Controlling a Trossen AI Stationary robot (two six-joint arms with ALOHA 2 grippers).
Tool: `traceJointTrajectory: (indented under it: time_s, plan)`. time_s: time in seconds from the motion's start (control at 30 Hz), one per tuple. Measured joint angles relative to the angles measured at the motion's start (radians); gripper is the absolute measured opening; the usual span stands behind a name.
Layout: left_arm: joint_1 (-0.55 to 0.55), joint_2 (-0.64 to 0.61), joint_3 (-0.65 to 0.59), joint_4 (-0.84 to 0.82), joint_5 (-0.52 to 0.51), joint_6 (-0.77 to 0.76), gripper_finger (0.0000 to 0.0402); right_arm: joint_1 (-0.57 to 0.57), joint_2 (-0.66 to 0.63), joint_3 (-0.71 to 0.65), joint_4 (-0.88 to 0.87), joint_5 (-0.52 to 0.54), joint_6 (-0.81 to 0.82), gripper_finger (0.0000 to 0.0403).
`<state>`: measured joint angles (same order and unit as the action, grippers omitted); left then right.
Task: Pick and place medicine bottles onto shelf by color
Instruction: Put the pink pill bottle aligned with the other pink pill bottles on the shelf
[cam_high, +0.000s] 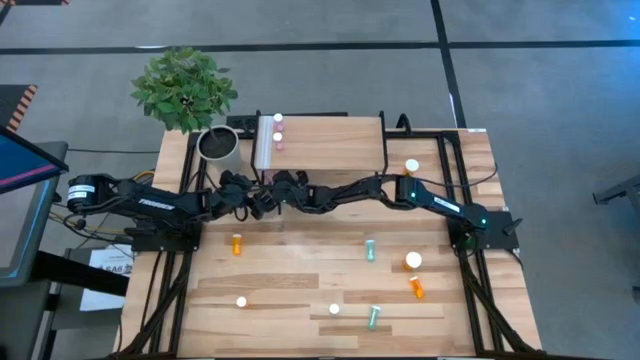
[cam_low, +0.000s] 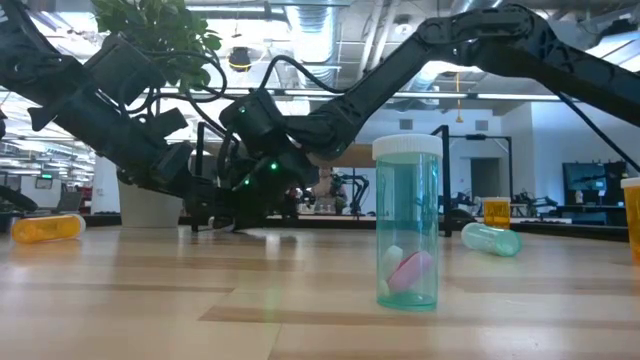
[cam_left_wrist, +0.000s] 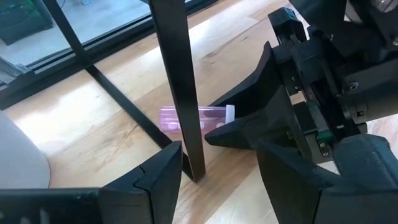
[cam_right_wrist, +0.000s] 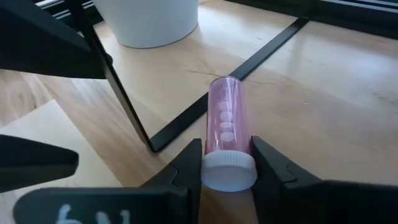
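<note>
Under the shelf (cam_high: 330, 140), near its left front leg, both grippers meet close together. The right gripper (cam_right_wrist: 227, 168) has its two fingers (cam_right_wrist: 186, 165) pressed on the white cap of a pink bottle (cam_right_wrist: 227, 124), which lies on its side on the tabletop (cam_high: 300, 280) beside a thin black leg (cam_left_wrist: 177, 81). The left gripper (cam_left_wrist: 217, 174) stands just beside it, at about 9 o'clock from it, with its fingers apart and nothing between them. On top of the shelf, at its left end, two small pink bottles (cam_high: 278, 128) stand near the white strip. The other bottles are spread over the table: an orange one (cam_high: 237, 243) at 8 o'clock from the shelf, a teal one (cam_high: 369, 250) at 6 o'clock, and a larger orange one (cam_high: 412, 262) at 5 o'clock. A plant pot (cam_high: 218, 145) stands at 9 o'clock from the shelf.
</note>
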<state>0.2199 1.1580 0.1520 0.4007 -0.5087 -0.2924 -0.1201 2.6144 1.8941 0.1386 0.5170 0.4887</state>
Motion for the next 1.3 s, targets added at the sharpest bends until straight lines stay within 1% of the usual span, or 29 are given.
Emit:
traceJointTrajectory:
  time_s: [0.23, 0.3, 0.5, 0.73, 0.9, 1.17, 1.3]
  plan:
    - [0.0, 0.0, 0.0, -0.001, 0.005, 0.0, 0.0197, 0.014, 0.0, 0.0, -0.03, -0.003, 0.0, 0.014]
    - [0.0, 0.0, 0.0, -0.002, 0.006, 0.0, 0.0197, 0.022, -0.006, -0.001, -0.053, -0.006, 0.0, 0.0139]
    - [0.0, 0.0, 0.0, -0.009, 0.006, 0.0, 0.0197, 0.055, -0.009, -0.001, -0.073, -0.004, 0.0, 0.0121]
    - [0.0, 0.0, 0.0, -0.023, 0.007, 0.0, 0.0197, 0.086, -0.011, 0.0, -0.126, -0.006, 0.017, 0.0134]
    - [-0.001, 0.0, 0.0, -0.024, 0.028, 0.0, 0.0197, 0.112, -0.012, 0.0, -0.176, 0.008, 0.034, 0.0128]
    - [0.0, -0.001, 0.0, -0.027, 0.053, 0.0, 0.0197, 0.183, -0.084, -0.004, -0.368, 0.03, 0.046, 0.0129]
    - [0.0, -0.001, 0.0, -0.028, 0.094, -0.001, 0.0197, 0.209, -0.098, -0.005, -0.428, 0.036, 0.044, 0.013]
